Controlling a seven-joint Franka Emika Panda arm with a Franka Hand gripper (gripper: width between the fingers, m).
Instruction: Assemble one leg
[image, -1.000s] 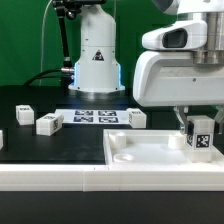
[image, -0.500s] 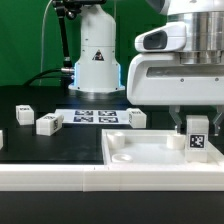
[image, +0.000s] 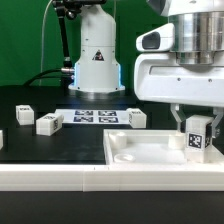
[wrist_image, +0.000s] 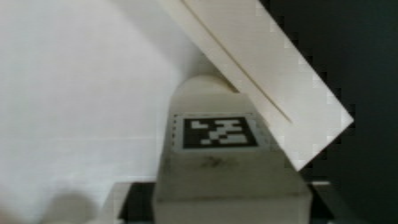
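While the gripper (image: 197, 124) holds the leg (image: 197, 134) upright, its fingers are closed on the block's sides

From the exterior view, the leg stands over the white panel (image: 150, 153) near its corner at that view's right; four loose legs (image: 48, 123) lie on the black table (image: 60, 145). From the wrist view, the leg (wrist_image: 217, 150) with its tag sits between the fingers, over the panel's edge (wrist_image: 267, 70)

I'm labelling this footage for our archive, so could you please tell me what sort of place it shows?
Most likely a robotics lab bench set up for furniture assembly. A marker board lies on the black table, tagged white blocks sit loose nearby, and the claw holds the leg over a white panel.
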